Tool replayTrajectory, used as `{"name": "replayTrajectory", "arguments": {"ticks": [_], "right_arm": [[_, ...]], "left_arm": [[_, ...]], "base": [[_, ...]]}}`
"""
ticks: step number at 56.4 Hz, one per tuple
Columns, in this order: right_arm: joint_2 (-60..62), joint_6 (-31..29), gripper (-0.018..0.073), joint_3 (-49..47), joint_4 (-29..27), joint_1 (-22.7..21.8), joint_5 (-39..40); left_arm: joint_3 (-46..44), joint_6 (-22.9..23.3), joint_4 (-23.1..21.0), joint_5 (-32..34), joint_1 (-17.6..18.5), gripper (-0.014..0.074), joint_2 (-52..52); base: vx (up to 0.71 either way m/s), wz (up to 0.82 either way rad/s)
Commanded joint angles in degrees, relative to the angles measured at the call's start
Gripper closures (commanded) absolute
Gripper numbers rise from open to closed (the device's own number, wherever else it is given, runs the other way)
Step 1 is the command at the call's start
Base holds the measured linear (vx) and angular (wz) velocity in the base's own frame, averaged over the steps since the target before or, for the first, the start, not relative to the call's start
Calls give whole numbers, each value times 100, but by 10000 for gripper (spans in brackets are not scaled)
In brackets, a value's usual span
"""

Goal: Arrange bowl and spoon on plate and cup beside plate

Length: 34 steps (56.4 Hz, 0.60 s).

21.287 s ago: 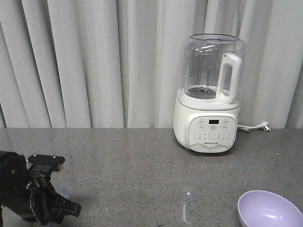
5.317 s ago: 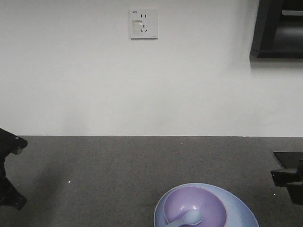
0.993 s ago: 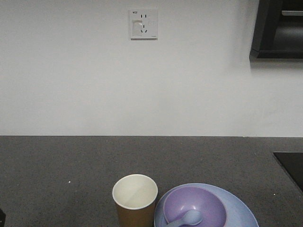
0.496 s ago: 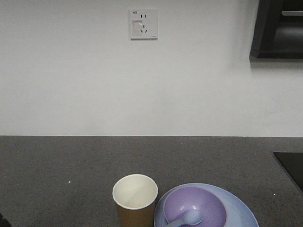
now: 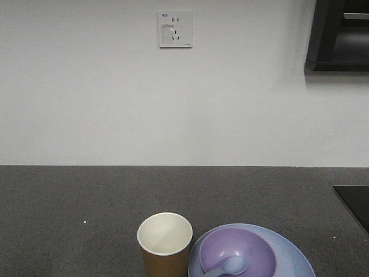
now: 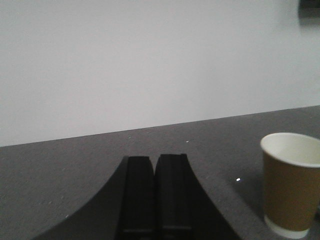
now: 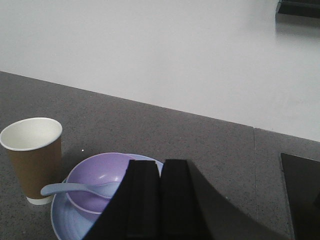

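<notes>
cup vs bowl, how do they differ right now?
The cup is brown paper, white inside; the bowl is lavender. The cup is tall and stands on the counter; the bowl is shallow and sits on the plate. The cup looks empty; the bowl holds the spoon. Both upright.

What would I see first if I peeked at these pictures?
You'd spot the purple bowl sitting on the pale blue plate at the front of the dark counter, with a little blue spoon lying in the bowl. Right next to the plate stands a brown paper cup, upright and white inside. Up on the plain wall behind is a white power socket.
</notes>
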State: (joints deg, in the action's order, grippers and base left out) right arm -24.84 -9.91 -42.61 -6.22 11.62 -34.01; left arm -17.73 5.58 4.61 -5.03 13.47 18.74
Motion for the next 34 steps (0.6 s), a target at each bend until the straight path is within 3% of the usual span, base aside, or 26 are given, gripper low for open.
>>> {"name": "replayTrajectory", "arguments": {"ticks": [1, 14, 23, 34], "right_arm": [[-47, -39, 571, -137, -10, -1, 459], [-47, -39, 571, -137, -10, -1, 459], [-47, -39, 571, -137, -10, -1, 457], [-47, -39, 571, -137, -10, -1, 458]], "left_arm": [[548, -515, -461, 607, -353, 600, -685], [1798, -599, -461, 607, -822, 600, -2074], [1781, -599, -414, 168, -910, 600, -1989], [1781, -599, -414, 163, -910, 600, -1970]], "base": [[0, 0], [0, 0], [0, 0], [0, 0]]}}
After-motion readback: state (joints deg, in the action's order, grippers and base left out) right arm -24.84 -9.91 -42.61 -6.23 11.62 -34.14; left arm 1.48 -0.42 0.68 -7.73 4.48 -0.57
